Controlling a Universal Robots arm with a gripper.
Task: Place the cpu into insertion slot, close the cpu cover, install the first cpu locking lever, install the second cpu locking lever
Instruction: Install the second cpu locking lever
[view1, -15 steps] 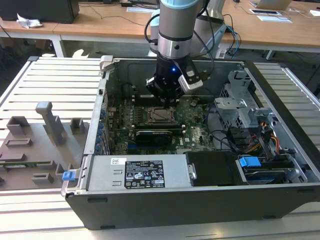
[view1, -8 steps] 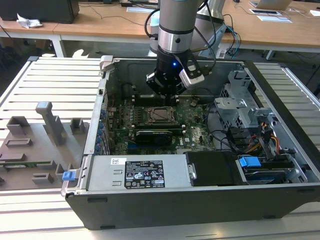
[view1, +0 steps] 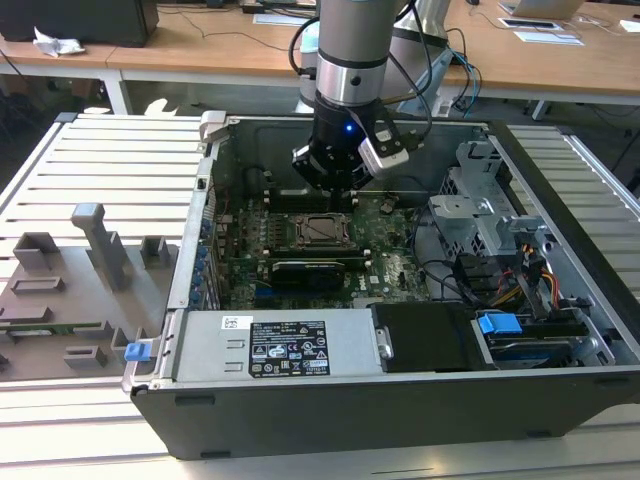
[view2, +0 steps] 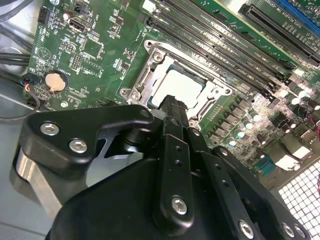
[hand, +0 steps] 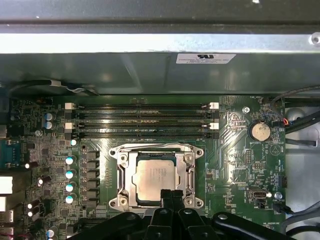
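Hovering over the motherboard (view1: 330, 255) inside the open computer case (view1: 300, 410), the gripper (hand: 171, 194) sits just above the slot (hand: 116, 172). Jaws appear pressed together, holding nothing. The cpu (hand: 156, 178) lies flat in the slot, silver top up, seen in both wrist views (view2: 181, 87). The cover (hand: 189, 172) is down, framing the chip through its window. Memory slots (hand: 142, 120) run alongside, just beyond the socket. A coin battery (hand: 260, 131) sits near the board's edge. On the exterior view's left, grey fixtures (view1: 60, 290) stand on the table (view1: 110, 160).
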